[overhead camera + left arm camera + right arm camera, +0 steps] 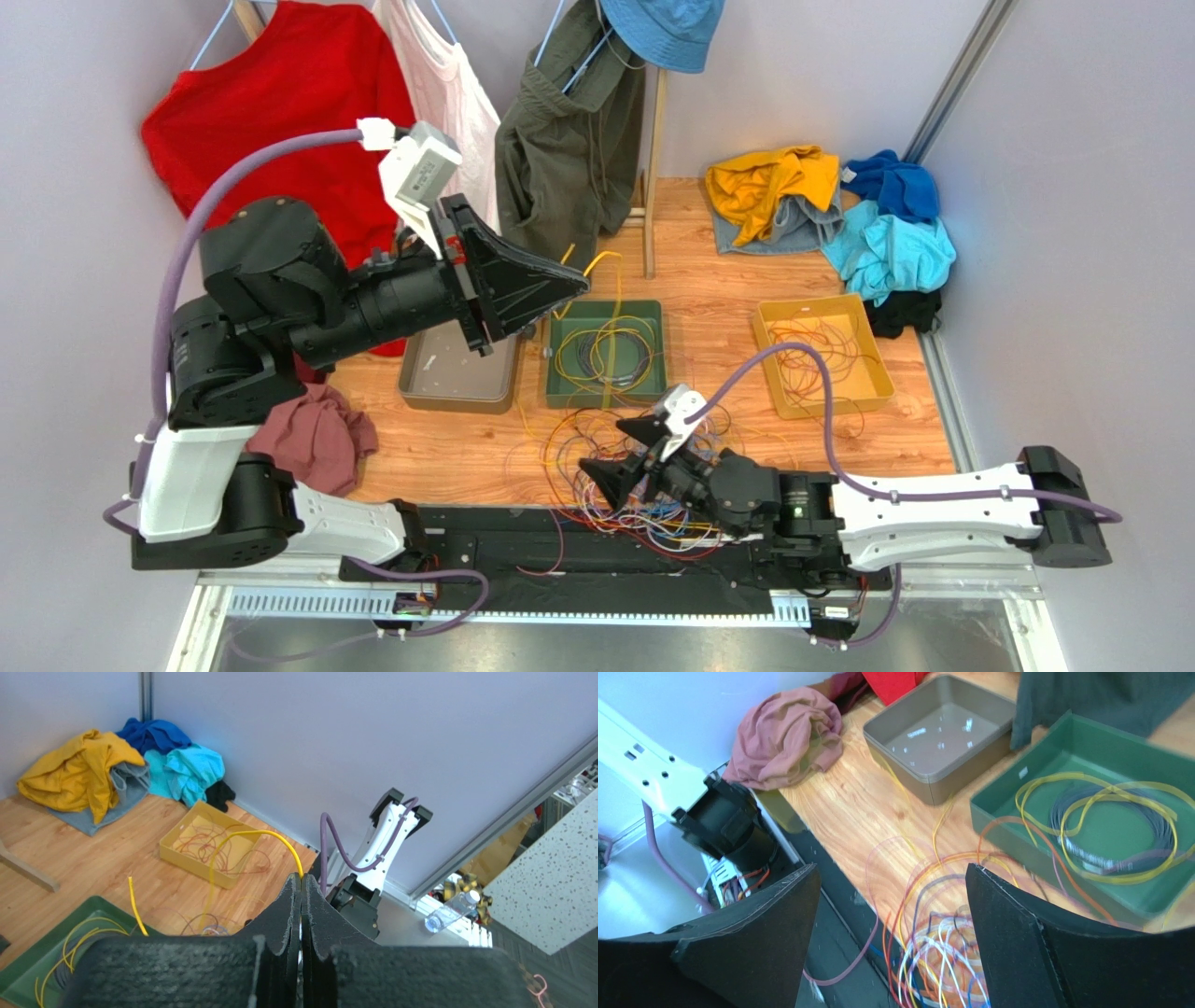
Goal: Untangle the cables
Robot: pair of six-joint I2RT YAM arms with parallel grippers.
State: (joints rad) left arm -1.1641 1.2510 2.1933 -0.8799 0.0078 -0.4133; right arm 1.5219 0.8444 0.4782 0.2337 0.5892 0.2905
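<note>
Top external: left gripper (575,287), raised over green tray (659,357), pinches yellow cable (596,262), likely to draw it clear; right gripper (624,455) spread above near tangle (659,532), probably ready to grab.

Left pincer (579,284) raised, jaws together, right pincer (610,451) low, spread wide

open table (456,451) between grey tray (456,403) and cables (645,529)

Top view sits high on the near side of the green tray (605,307), looking down over the whole table (463,448). Left wrist camera rides high above that tray, facing the yellow tray (188,862) beyond. Right wrist camera hangs low, close over the cables (941,952), facing the green tray. All three views share it.
</note>
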